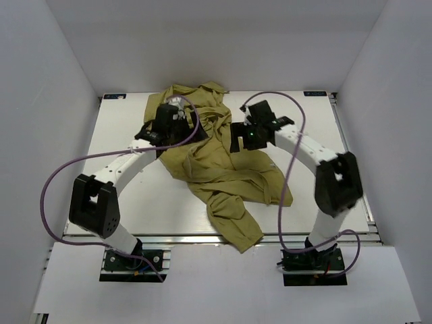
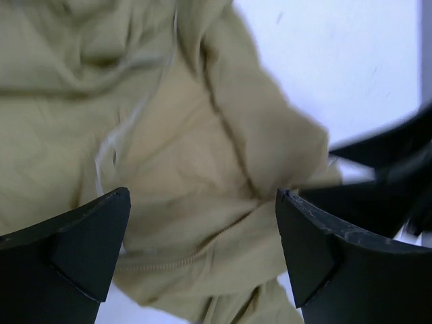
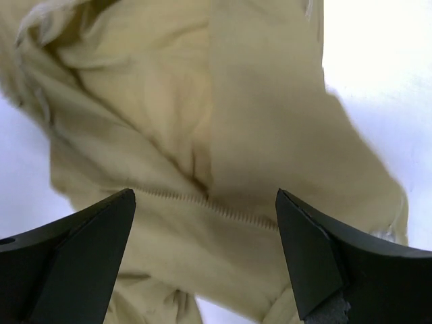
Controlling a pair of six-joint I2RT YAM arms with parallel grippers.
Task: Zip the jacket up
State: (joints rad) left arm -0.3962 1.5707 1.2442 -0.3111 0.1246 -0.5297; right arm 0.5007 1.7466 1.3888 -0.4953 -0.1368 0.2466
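Note:
The olive-green jacket (image 1: 216,162) lies crumpled on the white table (image 1: 121,196), one sleeve hanging over the near edge. My left gripper (image 1: 169,128) hovers open over its upper left part. In the left wrist view the open gripper (image 2: 202,196) frames wrinkled jacket fabric (image 2: 196,155), with a line of zipper teeth (image 2: 169,260) running between the fingers. My right gripper (image 1: 253,133) hovers open over the jacket's upper right edge. In the right wrist view the open gripper (image 3: 206,196) frames jacket fabric (image 3: 263,135), with a zipper line (image 3: 226,210) crossing between the fingers. Neither gripper holds anything.
White walls (image 1: 40,101) enclose the table on three sides. Purple cables (image 1: 61,175) loop from both arms. Part of the right arm (image 2: 388,169) shows black at the right of the left wrist view. Bare table (image 3: 378,81) shows beside the jacket.

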